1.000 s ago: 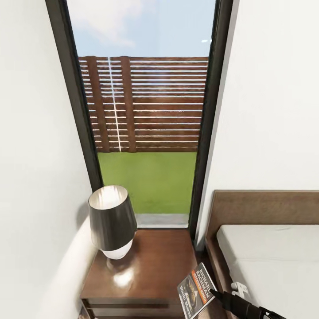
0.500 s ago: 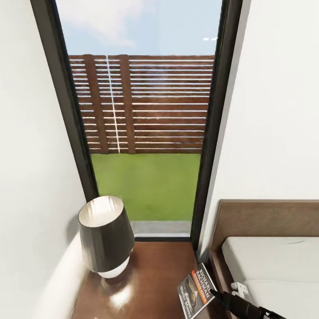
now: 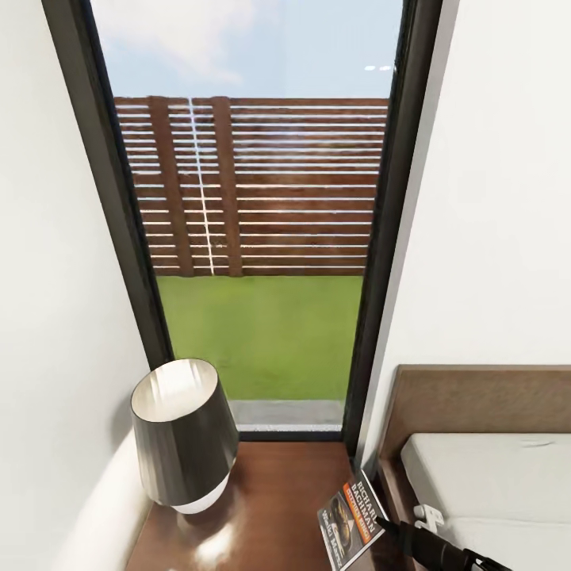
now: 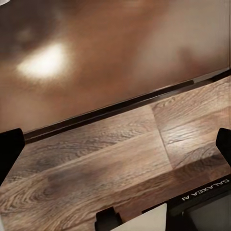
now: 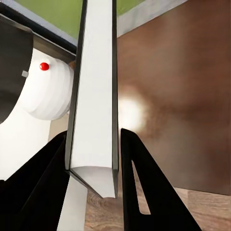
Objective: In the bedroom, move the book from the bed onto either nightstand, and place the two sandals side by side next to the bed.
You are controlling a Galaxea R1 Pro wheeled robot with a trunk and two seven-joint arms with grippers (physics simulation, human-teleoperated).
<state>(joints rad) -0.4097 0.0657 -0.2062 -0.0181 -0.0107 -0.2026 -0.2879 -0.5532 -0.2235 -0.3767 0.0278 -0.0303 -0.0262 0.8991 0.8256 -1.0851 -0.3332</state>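
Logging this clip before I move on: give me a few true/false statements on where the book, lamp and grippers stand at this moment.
1. The right gripper is shut on the book. True: the right wrist view shows its fingers on either side of the book, edge-on.
2. The book lies flat on the mattress. False: it is held tilted above the nightstand, beside the bed.
3. A lamp stands on the nightstand. True.
4. The left gripper holds a sandal. False: its fingers are apart with nothing between them, over plank floor.
5. The window shows a brick wall. False: it shows a slatted fence and grass.
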